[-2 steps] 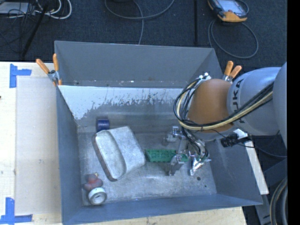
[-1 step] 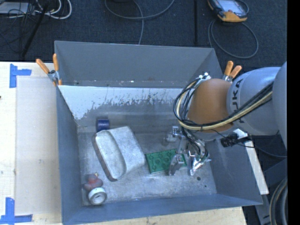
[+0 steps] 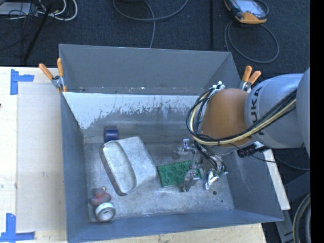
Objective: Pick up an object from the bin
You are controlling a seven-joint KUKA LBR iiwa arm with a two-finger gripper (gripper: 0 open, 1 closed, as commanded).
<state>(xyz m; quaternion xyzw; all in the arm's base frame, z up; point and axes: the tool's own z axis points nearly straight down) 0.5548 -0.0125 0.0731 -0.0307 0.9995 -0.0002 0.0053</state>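
My gripper (image 3: 198,180) hangs low at the right side of the bin floor, under the orange wrist cover. A flat green studded plate (image 3: 173,173) lies directly to its left, and the plate's right edge reaches under the gripper's fingers. Left of the plate rests a large grey-white rounded block (image 3: 127,164), lying at a slant.
A small blue cap (image 3: 111,133) sits near the back left of the floor. A tape roll with a reddish piece (image 3: 103,207) lies in the front left corner. The arm and its cables cover the bin's right wall.
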